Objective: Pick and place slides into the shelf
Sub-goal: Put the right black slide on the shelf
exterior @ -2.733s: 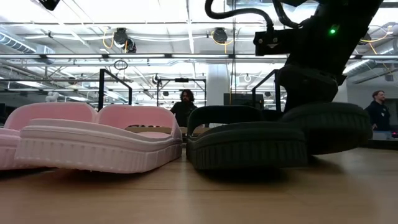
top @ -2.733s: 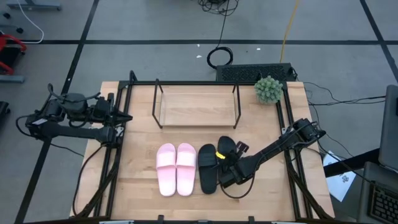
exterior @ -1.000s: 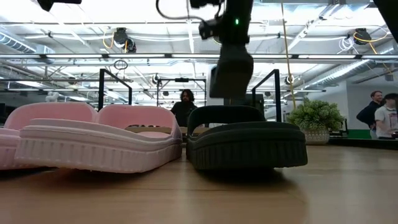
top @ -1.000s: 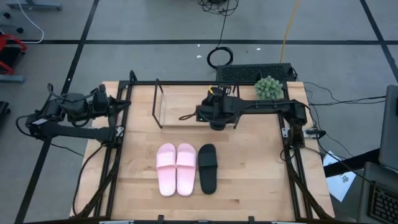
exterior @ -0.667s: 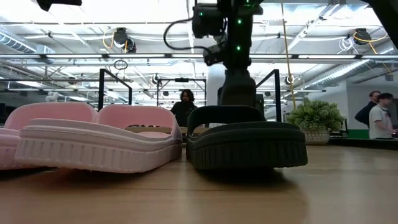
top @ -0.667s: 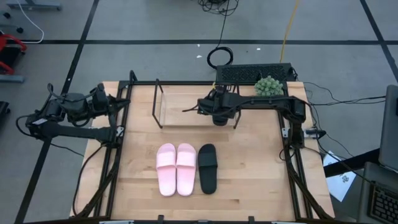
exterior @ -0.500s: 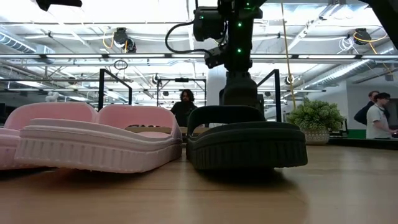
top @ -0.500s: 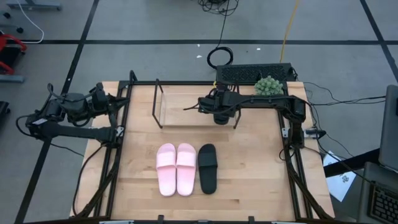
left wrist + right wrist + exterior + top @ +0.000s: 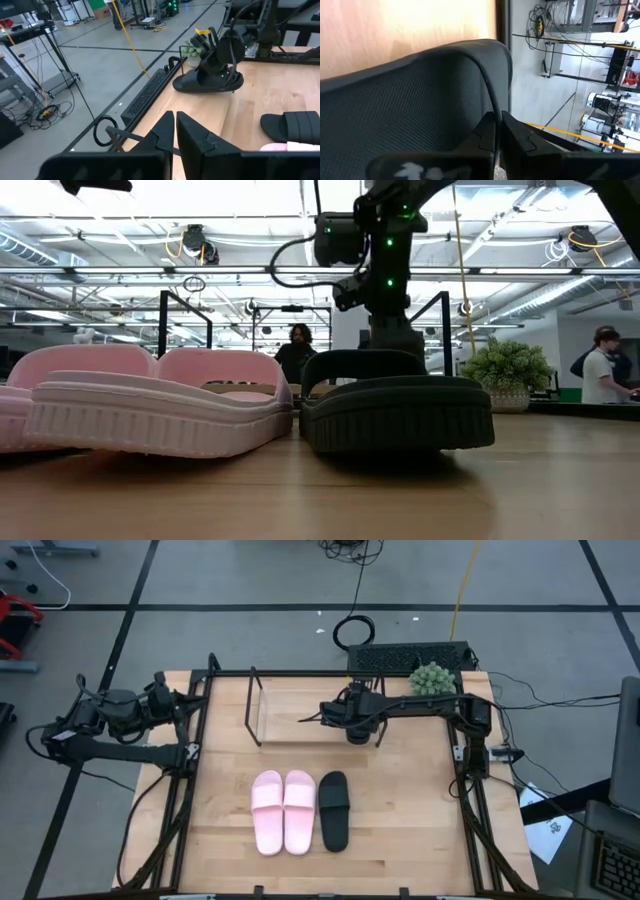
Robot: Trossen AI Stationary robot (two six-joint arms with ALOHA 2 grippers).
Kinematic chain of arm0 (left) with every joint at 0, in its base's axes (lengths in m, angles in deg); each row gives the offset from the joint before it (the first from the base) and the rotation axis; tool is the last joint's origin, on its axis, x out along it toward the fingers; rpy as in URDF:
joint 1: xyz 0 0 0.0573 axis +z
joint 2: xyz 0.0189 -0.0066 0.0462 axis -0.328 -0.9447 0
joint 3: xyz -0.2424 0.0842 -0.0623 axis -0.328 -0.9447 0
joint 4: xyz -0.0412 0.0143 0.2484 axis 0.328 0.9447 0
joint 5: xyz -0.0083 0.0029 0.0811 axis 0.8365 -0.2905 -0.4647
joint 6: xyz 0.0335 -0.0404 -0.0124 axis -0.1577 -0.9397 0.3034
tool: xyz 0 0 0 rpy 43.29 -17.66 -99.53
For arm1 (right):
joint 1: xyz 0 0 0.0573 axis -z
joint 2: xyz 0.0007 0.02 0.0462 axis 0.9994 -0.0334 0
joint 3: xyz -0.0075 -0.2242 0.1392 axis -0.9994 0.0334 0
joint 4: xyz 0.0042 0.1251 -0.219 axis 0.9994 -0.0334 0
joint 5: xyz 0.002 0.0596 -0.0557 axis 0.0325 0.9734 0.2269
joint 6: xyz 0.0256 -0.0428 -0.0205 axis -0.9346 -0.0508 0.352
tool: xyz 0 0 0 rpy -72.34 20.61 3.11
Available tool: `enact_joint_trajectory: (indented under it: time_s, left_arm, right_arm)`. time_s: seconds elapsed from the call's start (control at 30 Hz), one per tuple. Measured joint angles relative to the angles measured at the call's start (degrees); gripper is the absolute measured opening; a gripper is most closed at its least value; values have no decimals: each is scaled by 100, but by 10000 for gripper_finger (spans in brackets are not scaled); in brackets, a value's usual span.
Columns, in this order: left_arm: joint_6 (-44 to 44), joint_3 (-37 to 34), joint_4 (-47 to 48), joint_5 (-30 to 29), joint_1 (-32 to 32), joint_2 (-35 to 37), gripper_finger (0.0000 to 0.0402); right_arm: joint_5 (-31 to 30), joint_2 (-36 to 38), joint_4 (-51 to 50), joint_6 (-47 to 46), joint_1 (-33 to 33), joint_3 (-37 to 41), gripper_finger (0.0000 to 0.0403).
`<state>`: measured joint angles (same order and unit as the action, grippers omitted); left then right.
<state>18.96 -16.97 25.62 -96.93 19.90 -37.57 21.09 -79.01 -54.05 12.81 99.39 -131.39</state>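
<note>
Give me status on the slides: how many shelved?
None shelved yet. The right gripper is shut on one black slide at the shelf. Left on the table: the pink pair and the other black slide. The left gripper waits at the table's edge.

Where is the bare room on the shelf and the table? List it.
Shelf: board bare left of the right tool, which holds a black slide at its right end. Table: open right of the lone black slide and left of the pink pair. Crowded: those three slides side by side.

You have a small green potted plant (image 9: 432,683) at the far right corner of the wooden table (image 9: 410,810), beside a long black box (image 9: 395,656), and people (image 9: 603,364) stand in the room behind.
</note>
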Motion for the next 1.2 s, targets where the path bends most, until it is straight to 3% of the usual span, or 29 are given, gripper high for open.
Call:
enact_joint_trajectory:
  time_s: [1.2]
  left_arm:
    - [145, 0, 6, -19, 2, 0, 24]
  right_arm:
    - [-67, 0, -185, 376, 148, 216, 3]
